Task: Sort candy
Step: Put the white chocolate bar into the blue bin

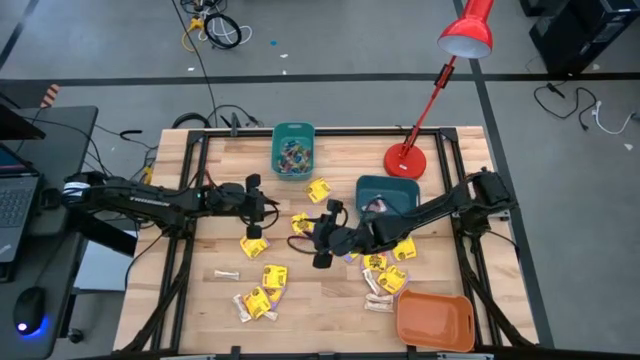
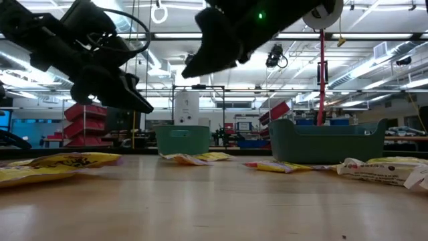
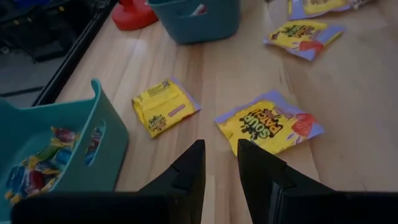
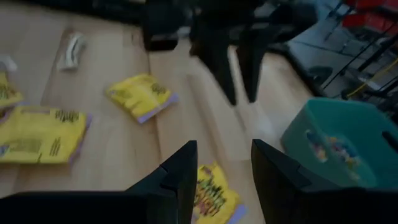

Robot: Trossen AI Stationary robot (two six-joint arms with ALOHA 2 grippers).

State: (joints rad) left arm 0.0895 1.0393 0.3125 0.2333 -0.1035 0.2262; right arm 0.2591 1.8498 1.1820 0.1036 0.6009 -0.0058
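Note:
Yellow candy packets and pale stick-shaped pieces lie flat, scattered over the wooden table's middle and near side. A teal bin at the far side holds small coloured sweets. My left gripper hovers open above bare wood, with two yellow packets ahead of it. My right gripper hangs open above the table's middle, over a yellow packet, facing the left gripper. Both fingers' ends are clear of the table in the low view.
A dark teal bin stands right of centre, and an orange bin sits at the near right corner. A red desk lamp's base rests at the far right. Black frame rails run along both table sides.

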